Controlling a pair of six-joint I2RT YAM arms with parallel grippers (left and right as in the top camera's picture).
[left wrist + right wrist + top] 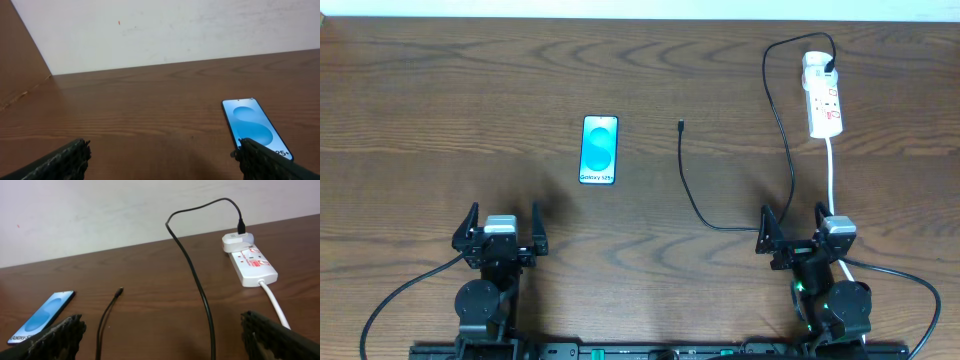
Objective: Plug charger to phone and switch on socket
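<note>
Nothing done yet: thin black charger cable (pixel 685 180) lies unplugged, tip well apart from blue-screened black phone (pixel 599 149); white red-switched power strip (pixel 824 100) untouched. Spread, empty: left claw (pixel 505 211), right claw (pixel 792 214).

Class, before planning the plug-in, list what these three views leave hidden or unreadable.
1. Switches on the socket, overhead and right wrist: too small to tell on or off.
2. Charging port of the phone: overhead looks straight down, so no edge shows; in left wrist its near end sits partly behind the left gripper.
3. Tip of the charger, overhead and right wrist: too small to read the connector type.
4. White cord, overhead: disappears under the right arm.
</note>
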